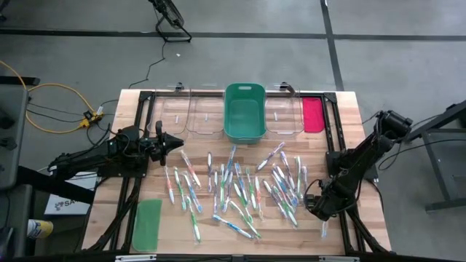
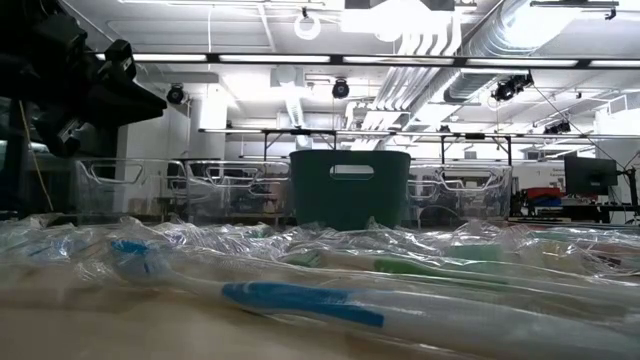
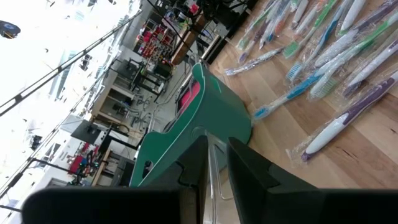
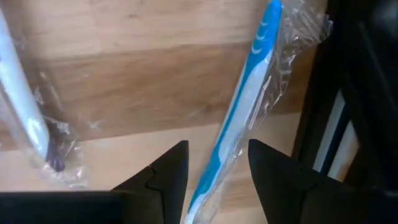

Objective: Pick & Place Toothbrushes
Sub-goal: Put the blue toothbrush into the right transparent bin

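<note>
Several wrapped toothbrushes [image 1: 247,185] lie scattered flat on the wooden table, with green, blue, pink and purple accents. My left gripper [image 1: 178,141] hovers raised over the table's left side, pointing toward the bins, and is nearly closed and empty. In the low view it shows dark at the upper left [image 2: 130,95]. My right gripper [image 1: 318,211] is low at the table's near right and open. Its fingers stand on either side of a blue-and-white wrapped toothbrush [image 4: 239,118] lying on the wood, without touching it. The thin pale strip [image 3: 214,163] seen between my left gripper's two nearly closed fingers is the rim of a clear bin beyond.
At the far edge stand a green bin [image 1: 244,113] and clear bins [image 1: 193,113] [image 1: 284,113] on either side of it. A red-pink lid [image 1: 312,114] lies at the far right, a green lid [image 1: 147,224] at the near left. A purple toothbrush [image 4: 25,124] lies beside my right gripper.
</note>
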`<state>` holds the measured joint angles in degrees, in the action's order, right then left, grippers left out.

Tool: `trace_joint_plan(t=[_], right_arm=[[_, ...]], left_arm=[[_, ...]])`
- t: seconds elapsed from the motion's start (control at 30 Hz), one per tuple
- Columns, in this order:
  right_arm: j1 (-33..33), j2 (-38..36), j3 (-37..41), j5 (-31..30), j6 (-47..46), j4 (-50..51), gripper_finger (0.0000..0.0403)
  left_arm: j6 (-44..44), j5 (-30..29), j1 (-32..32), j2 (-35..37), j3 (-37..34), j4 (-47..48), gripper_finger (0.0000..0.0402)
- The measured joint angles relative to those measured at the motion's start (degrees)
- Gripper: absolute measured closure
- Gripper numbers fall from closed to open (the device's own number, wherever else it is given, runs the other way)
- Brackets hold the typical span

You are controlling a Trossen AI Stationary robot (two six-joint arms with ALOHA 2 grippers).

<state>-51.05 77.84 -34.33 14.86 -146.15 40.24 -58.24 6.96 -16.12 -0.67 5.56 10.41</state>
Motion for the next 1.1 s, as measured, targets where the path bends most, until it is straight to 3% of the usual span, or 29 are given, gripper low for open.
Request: trace_joint_plan(t=[0.27, 0.93, 1.1], right_arm=[[-0.1, 0.0, 0.0, -16.0, 5.8, -1.4, 0.0243], [-0.1, 0.0, 0.0, -6.9, 8.1, 1.5, 0.0244], [-0.1, 0.0, 0.0, -8.6, 8.1, 1.6, 0.0277]], left_arm=[[0.0, 0.0, 0.0, 0.0, 0.0, 0.0, 0.0346], [0.0, 0.0, 0.0, 0.0, 0.0, 0.0, 0.0346], [0.0, 0.0, 0.0, 0.0, 0.0, 0.0, 0.0346]])
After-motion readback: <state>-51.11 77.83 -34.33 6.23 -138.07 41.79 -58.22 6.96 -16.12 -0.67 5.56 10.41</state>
